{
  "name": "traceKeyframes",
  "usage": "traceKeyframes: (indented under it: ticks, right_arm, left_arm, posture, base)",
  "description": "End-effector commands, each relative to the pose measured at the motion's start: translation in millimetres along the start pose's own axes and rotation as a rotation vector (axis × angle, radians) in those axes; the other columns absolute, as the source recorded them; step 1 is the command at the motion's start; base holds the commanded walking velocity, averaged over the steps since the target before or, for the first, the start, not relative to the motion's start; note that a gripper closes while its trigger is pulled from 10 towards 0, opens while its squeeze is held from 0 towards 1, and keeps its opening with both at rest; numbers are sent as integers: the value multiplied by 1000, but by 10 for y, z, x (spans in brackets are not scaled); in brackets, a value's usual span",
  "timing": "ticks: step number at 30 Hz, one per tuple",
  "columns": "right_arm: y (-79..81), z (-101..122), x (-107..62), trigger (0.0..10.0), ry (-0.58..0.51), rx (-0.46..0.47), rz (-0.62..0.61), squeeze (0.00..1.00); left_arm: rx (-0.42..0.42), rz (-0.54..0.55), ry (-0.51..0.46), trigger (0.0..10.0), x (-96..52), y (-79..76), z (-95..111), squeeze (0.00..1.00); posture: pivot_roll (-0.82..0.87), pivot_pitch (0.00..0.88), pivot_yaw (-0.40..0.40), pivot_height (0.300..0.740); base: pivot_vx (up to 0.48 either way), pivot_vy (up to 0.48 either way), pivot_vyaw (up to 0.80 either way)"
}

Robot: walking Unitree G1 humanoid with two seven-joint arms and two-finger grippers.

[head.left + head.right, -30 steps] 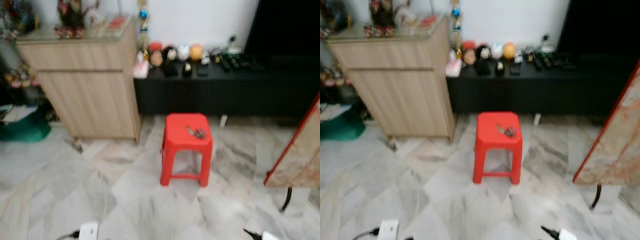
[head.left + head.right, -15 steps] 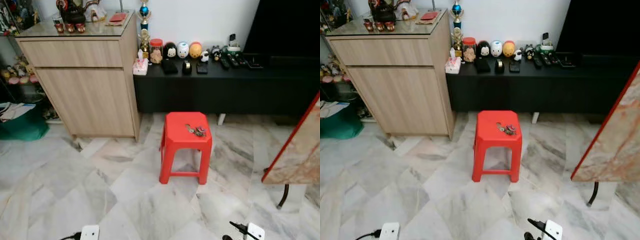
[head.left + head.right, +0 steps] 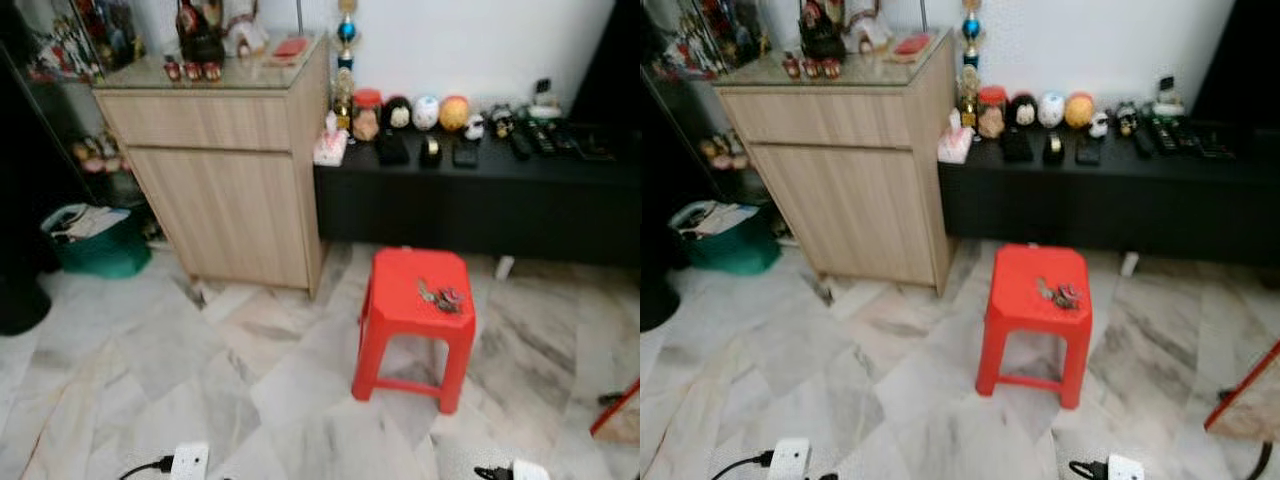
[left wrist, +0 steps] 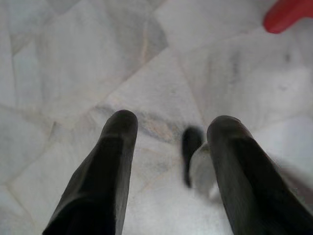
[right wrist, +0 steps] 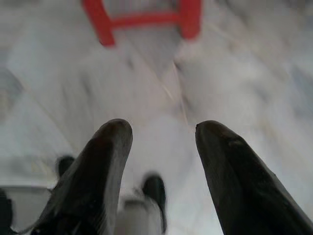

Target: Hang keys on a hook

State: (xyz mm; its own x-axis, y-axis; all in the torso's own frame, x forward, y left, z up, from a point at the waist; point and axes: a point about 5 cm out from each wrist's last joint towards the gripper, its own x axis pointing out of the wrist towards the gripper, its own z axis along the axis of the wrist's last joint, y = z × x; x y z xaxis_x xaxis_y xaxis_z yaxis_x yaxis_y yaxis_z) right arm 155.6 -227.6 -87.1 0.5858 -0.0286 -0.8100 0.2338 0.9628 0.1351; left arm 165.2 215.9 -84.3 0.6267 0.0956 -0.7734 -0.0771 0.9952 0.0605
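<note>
A bunch of keys lies on top of a red plastic stool that stands on the marble floor in front of me; the keys sit near the stool's right edge. My left gripper hangs open over the floor tiles, with nothing between its fingers. My right gripper is open too, low over the floor, with the stool's legs beyond it. I can make out no hook.
A light wooden cabinet stands at the back left, with a low black bench of small figurines and remotes to its right. A green basket sits far left. White boxes with cables are part of my grippers. A red-edged panel leans at the right.
The whole view has swung to the left: stool, cabinet and bench now sit further right in the picture, and the green basket has come fully into view. The keys have not moved on the stool.
</note>
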Motion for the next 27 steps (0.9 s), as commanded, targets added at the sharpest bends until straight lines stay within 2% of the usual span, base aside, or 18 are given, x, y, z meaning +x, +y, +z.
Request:
traceKeyframes:
  ticks: [1, 5, 9, 14, 27]
  right_arm:
    - [62, -13, 9, 10000, -10, 12, 18, 0]
    - [137, 25, 40, 10000, -29, 92, -9, 0]
    - [236, 52, 69, 10000, -33, 131, -14, 0]
    - [290, 96, 86, 10000, -46, 156, -2, 0]
    - [127, 166, 63, 10000, -78, 212, -27, 0]
  left_arm:
    - [-3, 4, 27, 10000, -20, 29, -71, 0]
    - [-4, 1, 26, 10000, -20, 26, -71, 0]
    - [-9, 5, 26, 10000, -19, 22, -72, 0]
    - [-12, 9, 26, 10000, -20, 23, -74, 0]
    - [-15, 7, 24, 10000, -20, 24, -71, 0]
  posture:
    - [-15, 0, 20, 740]
    - [-5, 0, 15, 740]
    - [5, 0, 10, 740]
    - [7, 0, 7, 740]
    - [19, 0, -1, 740]
  base:
    - [270, 0, 0]
    - [275, 0, 0]
    - [274, 0, 0]
    - [274, 0, -780]
    - [272, 0, 0]
